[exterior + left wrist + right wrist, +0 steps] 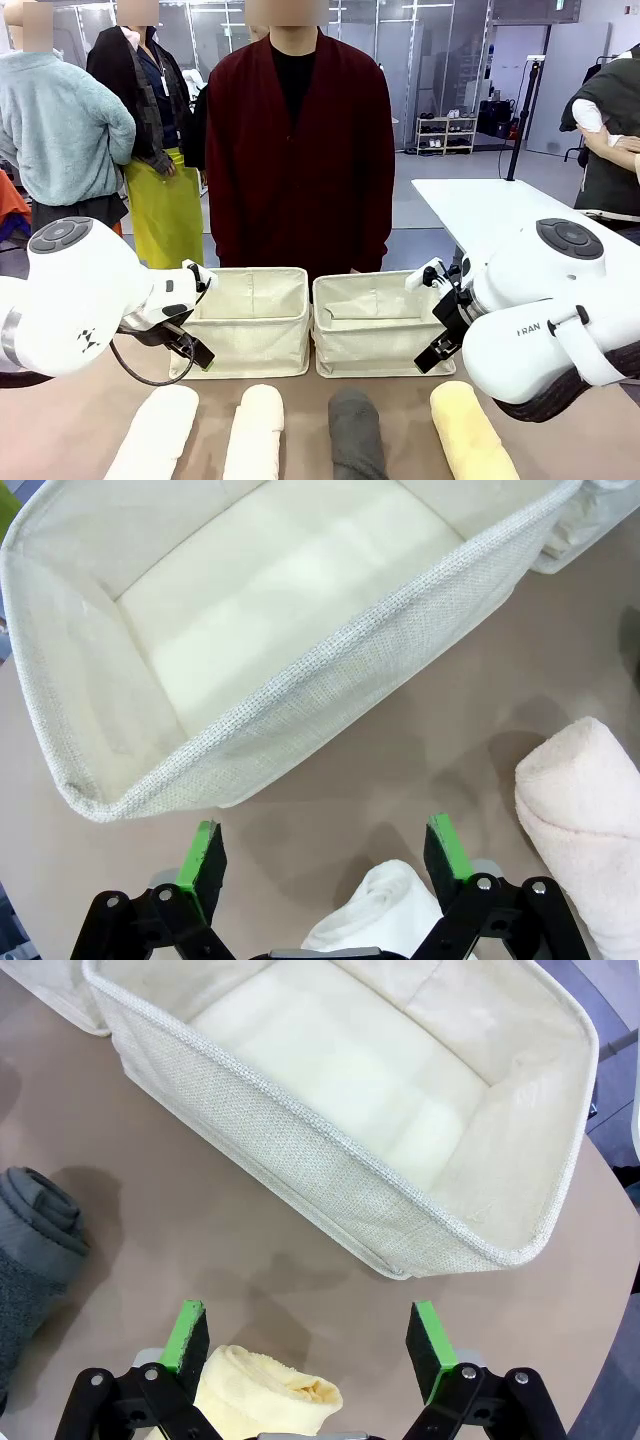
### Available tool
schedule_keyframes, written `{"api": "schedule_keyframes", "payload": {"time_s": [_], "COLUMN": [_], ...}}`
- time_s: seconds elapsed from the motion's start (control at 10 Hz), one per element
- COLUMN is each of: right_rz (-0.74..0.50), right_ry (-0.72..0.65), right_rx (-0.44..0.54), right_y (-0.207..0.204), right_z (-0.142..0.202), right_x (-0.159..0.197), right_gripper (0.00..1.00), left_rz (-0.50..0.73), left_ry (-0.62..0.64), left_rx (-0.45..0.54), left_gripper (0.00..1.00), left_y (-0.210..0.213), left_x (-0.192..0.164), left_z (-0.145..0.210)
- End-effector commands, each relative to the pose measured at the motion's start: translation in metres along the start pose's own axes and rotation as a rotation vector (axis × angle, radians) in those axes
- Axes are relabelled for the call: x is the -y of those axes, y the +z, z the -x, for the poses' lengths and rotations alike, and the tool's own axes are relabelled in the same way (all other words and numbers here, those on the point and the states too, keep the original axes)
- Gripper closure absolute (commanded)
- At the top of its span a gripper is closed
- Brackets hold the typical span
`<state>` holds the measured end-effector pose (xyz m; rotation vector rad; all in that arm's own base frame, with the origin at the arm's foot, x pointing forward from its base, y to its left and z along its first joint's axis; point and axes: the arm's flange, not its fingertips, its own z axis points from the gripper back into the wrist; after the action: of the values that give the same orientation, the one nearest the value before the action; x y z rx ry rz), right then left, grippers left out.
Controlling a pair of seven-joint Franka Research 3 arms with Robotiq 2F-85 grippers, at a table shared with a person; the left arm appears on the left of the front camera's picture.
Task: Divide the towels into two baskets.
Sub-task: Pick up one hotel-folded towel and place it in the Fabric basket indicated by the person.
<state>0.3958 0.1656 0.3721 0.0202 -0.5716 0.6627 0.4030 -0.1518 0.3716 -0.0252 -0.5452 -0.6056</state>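
Brown tabletop (300,395) seen from the robot's side, with a person (297,150) in a dark red cardigan standing at its far edge. Two cream canvas baskets stand upright, close side by side, toward the far edge at mid-table: the left basket (250,335) and the right basket (378,340), the bare floor of each showing in the wrist views. Four rolled towels lie in a row along the near edge, apart from one another, each pointing from the near edge toward the baskets. From the robot's left they are the white towel (157,432), cream towel (255,432), dark grey towel (355,438) and pale yellow towel (470,430). The left gripper (197,345) hangs by the near left corner of the left basket, jaws spread wide and holding nothing. In its wrist view the far end of the white towel (385,912) lies below it, between the green pads (205,845), the cream towel lies off to one side, and the basket's near wall stands just beyond. The right gripper (437,340) hangs by the near right corner of the right basket, jaws likewise wide apart and empty. In its wrist view the end of the pale yellow towel (265,1400) lies below, nearer one pad than the other, with the dark grey towel at the picture's edge
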Motion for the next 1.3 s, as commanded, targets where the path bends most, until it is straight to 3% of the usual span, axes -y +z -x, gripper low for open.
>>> {"api": "schedule_keyframes", "payload": {"time_s": [0.0,0.4,0.7,1.0,1.2], "right_rz": [-0.001,-0.041,-0.145,-0.472,-0.725], "right_ry": [-0.001,0.009,-0.043,-0.210,-0.356], "right_rx": [0.000,-0.007,-0.022,0.041,0.090], "right_y": [0.000,0.007,0.037,0.063,0.070], "right_z": [0.000,-0.006,-0.025,-0.016,0.015], "right_x": [-0.001,0.005,0.028,0.072,0.112], "right_gripper": [0.00,0.00,0.00,0.00,0.00], "left_rz": [0.000,0.023,0.167,0.535,0.769], "left_ry": [0.001,0.005,0.060,0.149,0.207], "left_rx": [0.000,-0.011,-0.065,-0.102,-0.077], "left_gripper": [0.00,0.00,0.00,0.00,0.00], "left_y": [0.000,0.008,0.048,0.080,0.087], "left_x": [0.000,-0.005,-0.029,-0.073,-0.111], "left_z": [0.000,-0.005,-0.023,-0.018,0.002]}}
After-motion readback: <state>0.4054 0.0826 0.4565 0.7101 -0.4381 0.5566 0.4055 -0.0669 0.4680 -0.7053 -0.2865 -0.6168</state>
